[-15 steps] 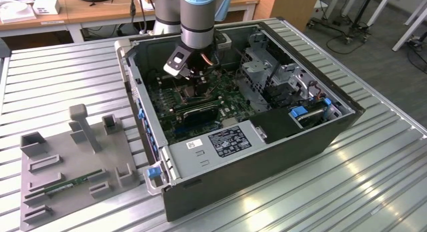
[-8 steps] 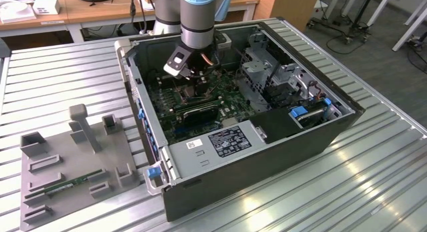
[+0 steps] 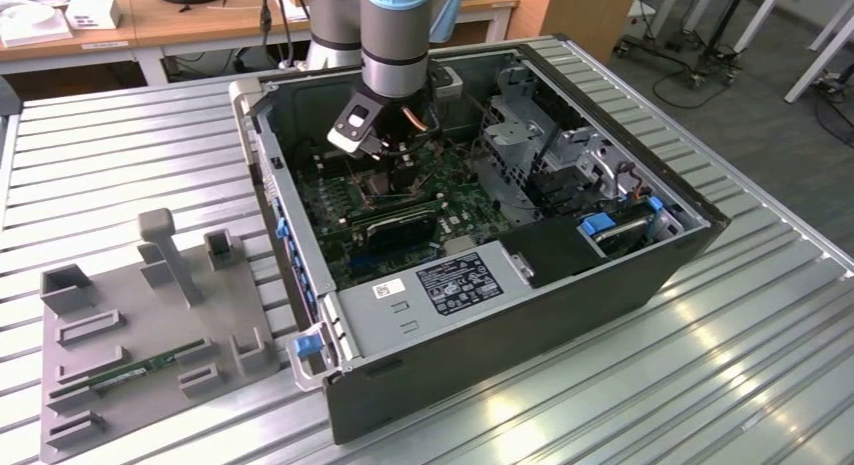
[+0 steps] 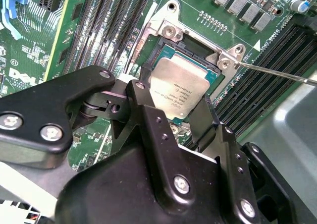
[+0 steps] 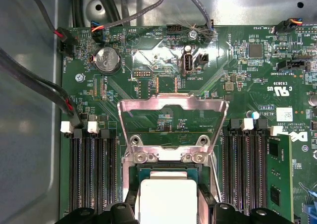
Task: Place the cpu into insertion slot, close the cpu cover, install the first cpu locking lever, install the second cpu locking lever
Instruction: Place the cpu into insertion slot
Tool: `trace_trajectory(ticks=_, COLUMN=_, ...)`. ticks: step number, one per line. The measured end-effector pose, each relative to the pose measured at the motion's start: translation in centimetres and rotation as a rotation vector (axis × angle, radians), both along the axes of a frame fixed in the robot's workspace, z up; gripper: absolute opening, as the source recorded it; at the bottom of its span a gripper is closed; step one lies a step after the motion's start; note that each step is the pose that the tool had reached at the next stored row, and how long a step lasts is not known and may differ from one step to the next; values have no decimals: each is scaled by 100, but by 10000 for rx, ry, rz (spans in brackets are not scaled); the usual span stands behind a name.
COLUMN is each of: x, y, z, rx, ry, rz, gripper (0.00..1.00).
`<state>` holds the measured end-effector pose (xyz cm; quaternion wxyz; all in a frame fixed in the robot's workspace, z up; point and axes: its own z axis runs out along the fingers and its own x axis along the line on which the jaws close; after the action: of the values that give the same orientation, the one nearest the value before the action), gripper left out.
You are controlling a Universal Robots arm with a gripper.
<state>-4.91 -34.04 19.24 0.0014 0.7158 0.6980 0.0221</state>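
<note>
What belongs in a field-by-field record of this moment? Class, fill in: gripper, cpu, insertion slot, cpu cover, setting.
gripper: shut on the cpu, fingers against two opposite edges
cpu: metal top facing up, at the insertion slot; whether it is fully seated cannot be told
insertion slot: black frame showing past the cpu's far edge
cpu cover: swung up and open, not over the cpu
setting: green motherboard inside an open computer case on a slatted metal table
</note>
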Motion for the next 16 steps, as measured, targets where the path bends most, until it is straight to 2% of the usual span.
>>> trace_trajectory(ticks=16, x=0, y=0, z=-12, rx=-1, ry=1, rz=0, gripper=55)
